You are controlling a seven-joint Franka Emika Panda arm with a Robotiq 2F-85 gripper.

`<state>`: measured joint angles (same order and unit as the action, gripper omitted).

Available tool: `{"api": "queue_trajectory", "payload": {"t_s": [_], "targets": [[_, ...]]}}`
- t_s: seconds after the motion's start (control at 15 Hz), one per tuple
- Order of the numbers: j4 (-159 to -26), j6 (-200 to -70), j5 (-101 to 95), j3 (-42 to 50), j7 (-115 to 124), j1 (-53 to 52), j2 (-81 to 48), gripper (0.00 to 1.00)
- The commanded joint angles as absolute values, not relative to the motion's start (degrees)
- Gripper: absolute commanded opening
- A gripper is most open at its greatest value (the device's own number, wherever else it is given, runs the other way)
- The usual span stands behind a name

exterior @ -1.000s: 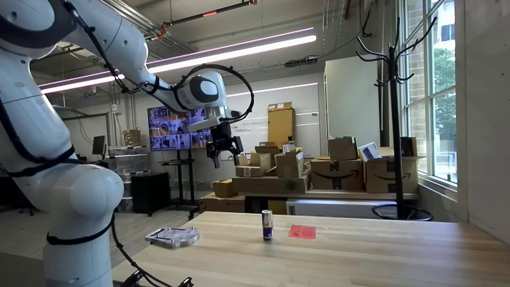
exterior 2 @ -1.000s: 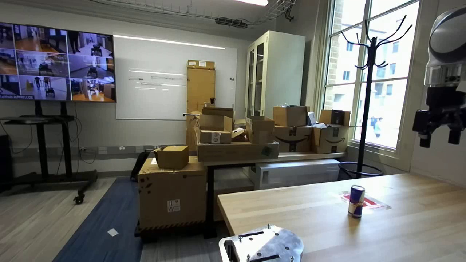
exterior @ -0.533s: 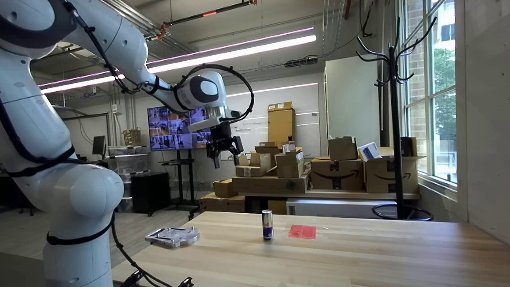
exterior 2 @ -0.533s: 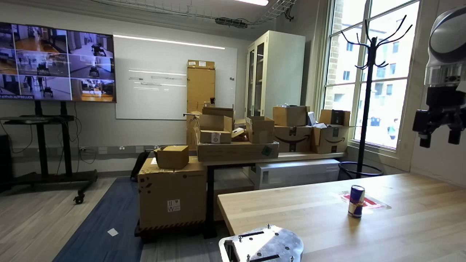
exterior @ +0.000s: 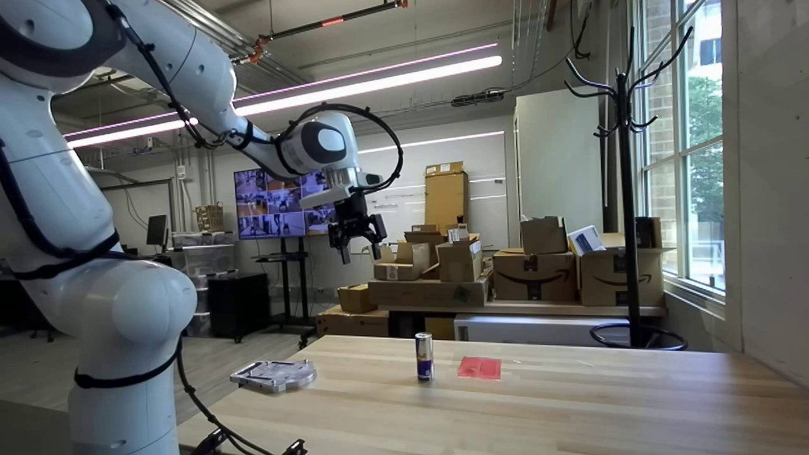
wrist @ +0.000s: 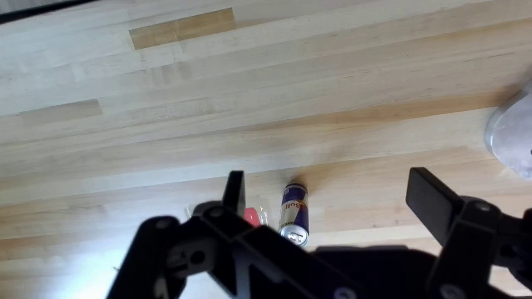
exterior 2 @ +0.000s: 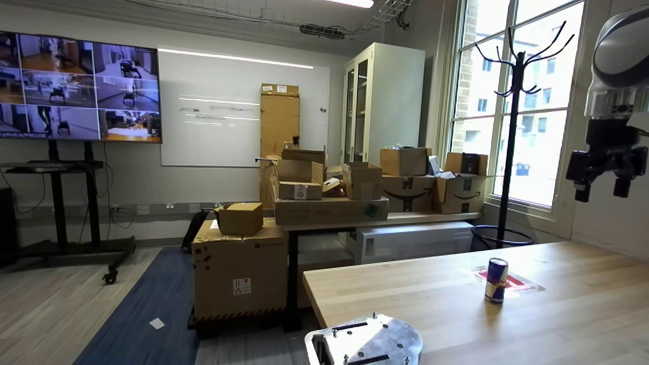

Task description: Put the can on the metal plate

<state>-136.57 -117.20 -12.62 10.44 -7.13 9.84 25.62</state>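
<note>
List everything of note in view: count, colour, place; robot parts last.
Red Bull can: 1, blue and silver, upright on the table
metal plate: 1, silvery, at the table's edge
flat red square: 1, red, near the can
table: 1, light wood, beneath the can
cardboard boxes: many, brown, piled beyond the table
coat rack: 1, black, by the window
window: 1, pale-framed, behind the coat rack
video screen: 1, multicoloured, on a black stand
whiteboard: 1, white, behind the boxes
cabinet: 1, pale, beside the whiteboard
plastic bins: several, clear, in the background
robot arm: 1, white, at the left of an exterior view
fingers: 2, black, apart, raised higher than the can
</note>
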Motion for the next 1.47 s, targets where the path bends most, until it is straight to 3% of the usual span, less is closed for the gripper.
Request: {"api": "queue_trajectory", "payload": {"t_s": [0.0,1.4], "targets": [[-132.27,-120.83,-10.81,10.03,-6.99,8.52,21.14,1.0],[-95.62,-123.21,1.43,9.47,-7.99,12.16,-24.09,1.0]]}}
